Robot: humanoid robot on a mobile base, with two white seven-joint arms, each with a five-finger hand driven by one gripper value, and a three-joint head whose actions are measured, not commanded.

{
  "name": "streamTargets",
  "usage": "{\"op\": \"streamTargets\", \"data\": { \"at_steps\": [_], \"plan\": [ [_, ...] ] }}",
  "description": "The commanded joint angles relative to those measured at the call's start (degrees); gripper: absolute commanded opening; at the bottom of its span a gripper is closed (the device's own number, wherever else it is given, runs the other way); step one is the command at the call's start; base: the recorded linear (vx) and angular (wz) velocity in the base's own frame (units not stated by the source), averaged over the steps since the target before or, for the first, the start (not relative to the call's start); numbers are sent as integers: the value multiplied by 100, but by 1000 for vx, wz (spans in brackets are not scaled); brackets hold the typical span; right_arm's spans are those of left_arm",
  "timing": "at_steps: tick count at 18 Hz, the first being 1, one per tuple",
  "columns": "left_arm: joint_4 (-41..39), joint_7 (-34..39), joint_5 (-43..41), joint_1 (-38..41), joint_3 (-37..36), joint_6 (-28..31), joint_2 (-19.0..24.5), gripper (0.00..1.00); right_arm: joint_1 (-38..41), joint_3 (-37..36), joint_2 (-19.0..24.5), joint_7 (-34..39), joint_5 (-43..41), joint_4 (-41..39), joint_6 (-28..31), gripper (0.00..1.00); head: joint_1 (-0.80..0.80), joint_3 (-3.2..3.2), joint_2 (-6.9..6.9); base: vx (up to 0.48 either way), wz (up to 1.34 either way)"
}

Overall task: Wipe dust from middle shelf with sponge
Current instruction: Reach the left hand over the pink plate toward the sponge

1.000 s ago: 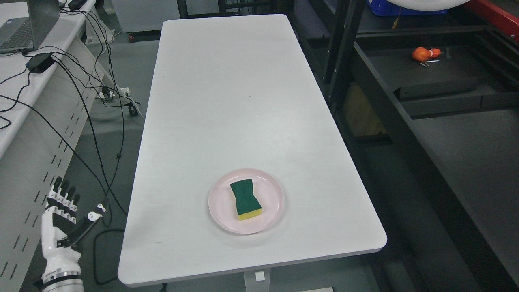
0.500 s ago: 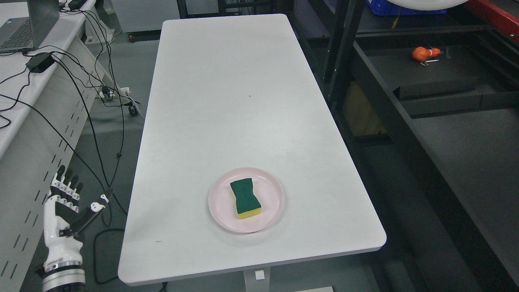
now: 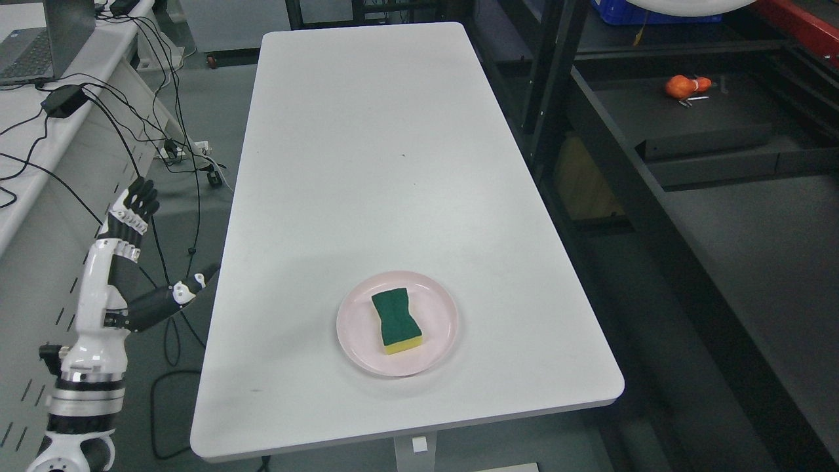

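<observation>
A green and yellow sponge (image 3: pixel 395 322) lies green side up on a pink plate (image 3: pixel 440 338) near the front of the white table (image 3: pixel 380 157). My left hand (image 3: pixel 141 255) is raised beside the table's left edge, well left of the plate, with fingers spread and thumb pointing toward the table, holding nothing. The black shelf rack (image 3: pixel 655 164) stands to the right of the table. My right hand is out of view.
A desk with a laptop (image 3: pixel 33 39) and trailing black cables (image 3: pixel 144 170) stands at the left, close to my left arm. An orange object (image 3: pixel 685 86) lies on a dark shelf board at the upper right. A blue bin (image 3: pixel 629 13) sits on the rack's top.
My left hand has risen from low at the bottom left to well above table height and come closer to the table's left edge. The sponge and plate have not moved.
</observation>
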Motion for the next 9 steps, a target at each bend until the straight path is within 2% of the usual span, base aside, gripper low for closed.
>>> {"op": "streamTargets", "data": {
  "at_steps": [1, 3, 5, 9],
  "plan": [
    [511, -359, -2062, -463, -542, -556, 1470, 99, 0, 0, -100, -1, 0, -100, 418, 100, 0, 0, 0, 0, 0],
    [687, -368, -2898, -647, -542, -652, 1778, 98, 0, 0, -100, -9, 0, -100, 418, 100, 0, 0, 0, 0, 0],
    [793, -368, -3679, -919, -664, -1011, 2103, 97, 0, 0, -100, -1, 0, -100, 418, 100, 0, 0, 0, 0, 0],
    [864, -368, -4579, -1780, -1717, -1540, 2201, 96, 0, 0, -100, -1, 0, -100, 418, 100, 0, 0, 0, 0, 0]
  ]
}}
